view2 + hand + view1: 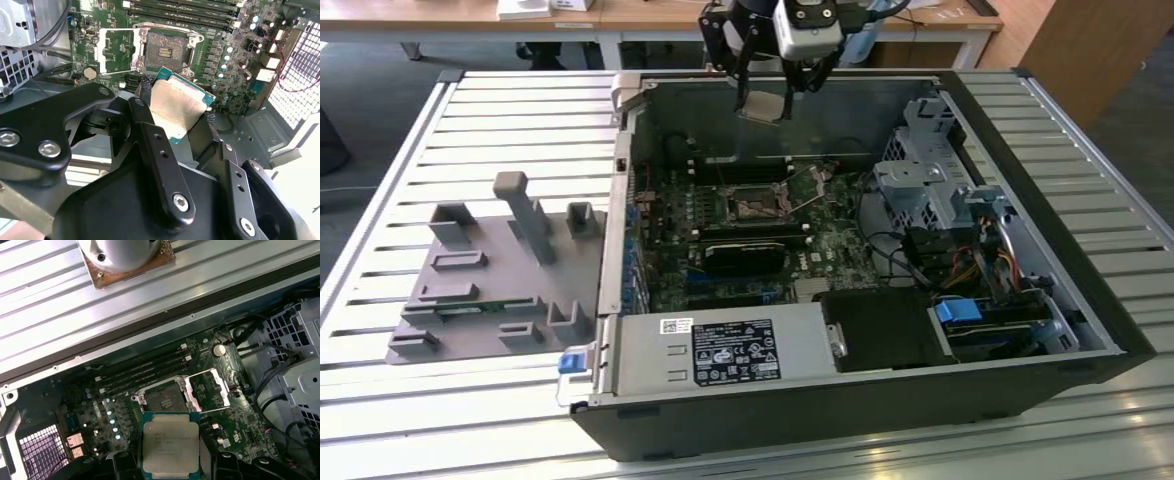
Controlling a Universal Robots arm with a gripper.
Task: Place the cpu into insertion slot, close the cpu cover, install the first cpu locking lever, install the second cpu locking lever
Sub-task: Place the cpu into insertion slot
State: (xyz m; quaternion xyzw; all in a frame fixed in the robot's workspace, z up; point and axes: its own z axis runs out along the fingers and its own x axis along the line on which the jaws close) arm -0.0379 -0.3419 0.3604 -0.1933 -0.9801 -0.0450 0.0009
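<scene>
Pincer (175, 111) gripped the cpu (171, 447) by its edges, well above the insertion slot (162, 399), beside which the cpu cover (210, 387) lay open; seating it well probably called for a level, squared descent.

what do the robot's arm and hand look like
The hand is matte black, with flat, bar-shaped fingers on pivoting links, fastened with round silver screws. In the exterior view a silver-grey block sits above the black finger links, with dark cables looping beside it.
</scene>
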